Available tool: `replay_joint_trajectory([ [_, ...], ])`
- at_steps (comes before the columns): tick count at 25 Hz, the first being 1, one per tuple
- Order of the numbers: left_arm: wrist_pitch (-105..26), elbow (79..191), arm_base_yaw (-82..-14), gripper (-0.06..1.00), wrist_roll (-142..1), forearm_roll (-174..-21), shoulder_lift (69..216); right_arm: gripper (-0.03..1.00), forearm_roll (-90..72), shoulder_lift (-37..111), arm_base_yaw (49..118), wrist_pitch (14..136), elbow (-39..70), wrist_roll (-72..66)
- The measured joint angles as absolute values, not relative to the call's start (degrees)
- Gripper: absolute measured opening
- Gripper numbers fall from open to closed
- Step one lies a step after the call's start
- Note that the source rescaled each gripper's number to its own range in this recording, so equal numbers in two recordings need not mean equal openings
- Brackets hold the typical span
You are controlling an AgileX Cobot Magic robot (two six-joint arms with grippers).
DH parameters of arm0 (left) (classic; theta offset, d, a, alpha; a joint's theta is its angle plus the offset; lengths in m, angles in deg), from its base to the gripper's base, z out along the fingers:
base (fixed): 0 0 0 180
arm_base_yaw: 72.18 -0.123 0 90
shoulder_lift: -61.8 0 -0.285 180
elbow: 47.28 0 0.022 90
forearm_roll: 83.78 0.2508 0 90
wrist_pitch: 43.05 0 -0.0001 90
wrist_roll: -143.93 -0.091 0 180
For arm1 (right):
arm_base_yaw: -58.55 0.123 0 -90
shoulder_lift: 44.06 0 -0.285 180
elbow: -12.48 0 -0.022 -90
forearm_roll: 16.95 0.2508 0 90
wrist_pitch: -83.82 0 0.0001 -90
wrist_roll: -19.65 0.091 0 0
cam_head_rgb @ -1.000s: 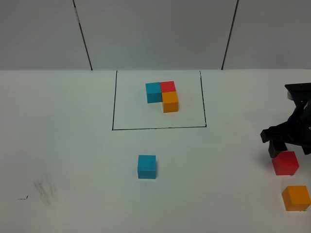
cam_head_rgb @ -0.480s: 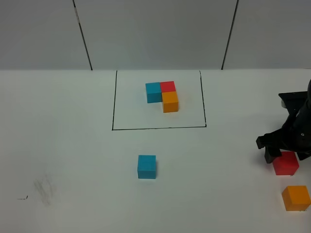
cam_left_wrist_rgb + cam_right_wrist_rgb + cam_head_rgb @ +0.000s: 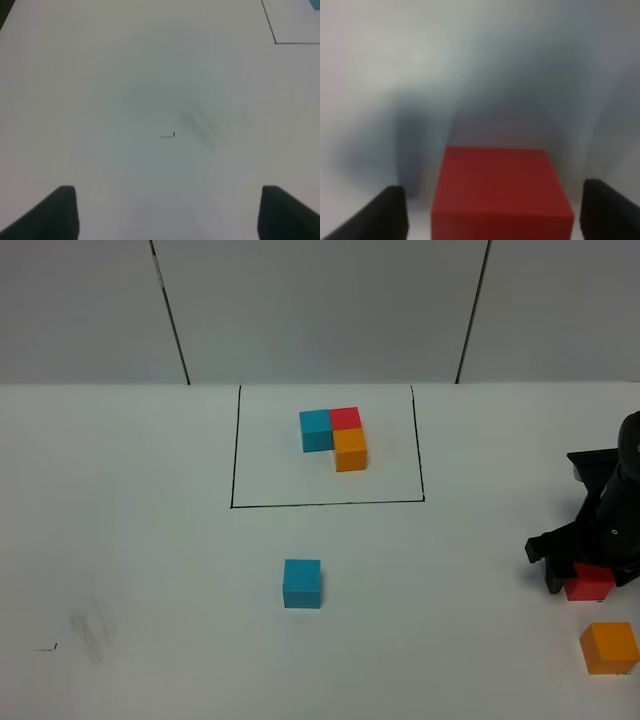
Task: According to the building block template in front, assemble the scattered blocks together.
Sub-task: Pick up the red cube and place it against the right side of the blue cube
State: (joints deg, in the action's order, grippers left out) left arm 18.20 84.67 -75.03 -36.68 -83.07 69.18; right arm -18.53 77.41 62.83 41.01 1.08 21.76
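Jaws of the right gripper [image 3: 497,220] stand wide, straddling the red cube [image 3: 592,585], which sits centred between them, sides untouched.

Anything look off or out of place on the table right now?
Only a faint grey smudge and a tiny black mark on the table at front left. The loose cubes sit flat and the template looks intact.

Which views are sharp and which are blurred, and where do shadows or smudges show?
Exterior high: sharp, evenly lit, no glare; the blue cube and template have crisp edges. Right wrist: out of focus; the red cube has soft edges, and broad grey shadows lie on the table beside and beyond it. Left wrist: slightly soft, with a faint grey smudge on the table.
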Motion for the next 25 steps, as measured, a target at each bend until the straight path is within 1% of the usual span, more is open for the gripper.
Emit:
replay_joint_trajectory([
  [6, 18.2, 84.7, -75.0, 0.84, -36.7, -83.1, 69.2, 0.62, -18.7, 77.5, 62.8, 41.6, 1.1, 21.8],
  [9, 18.2, 84.7, -75.0, 0.84, -36.7, -83.1, 69.2, 0.56, -18.8, 77.5, 62.8, 41.8, 1.1, 21.9],
  [13, 18.2, 84.7, -75.0, 0.84, -36.7, -83.1, 69.2, 0.35, -18.8, 77.5, 62.8, 41.8, 1.1, 22.3],
  [18, 18.2, 84.7, -75.0, 0.84, -36.7, -83.1, 69.2, 0.01, -18.7, 77.5, 62.8, 41.8, 1.1, 22.3],
  [19, 18.2, 84.7, -75.0, 0.84, -36.7, -83.1, 69.2, 0.00, -18.7, 77.5, 62.8, 41.8, 1.1, 22.3],
  [25, 18.2, 84.7, -75.0, 0.84, -36.7, -83.1, 69.2, 0.00, -18.7, 77.5, 62.8, 41.8, 1.1, 22.3],
])
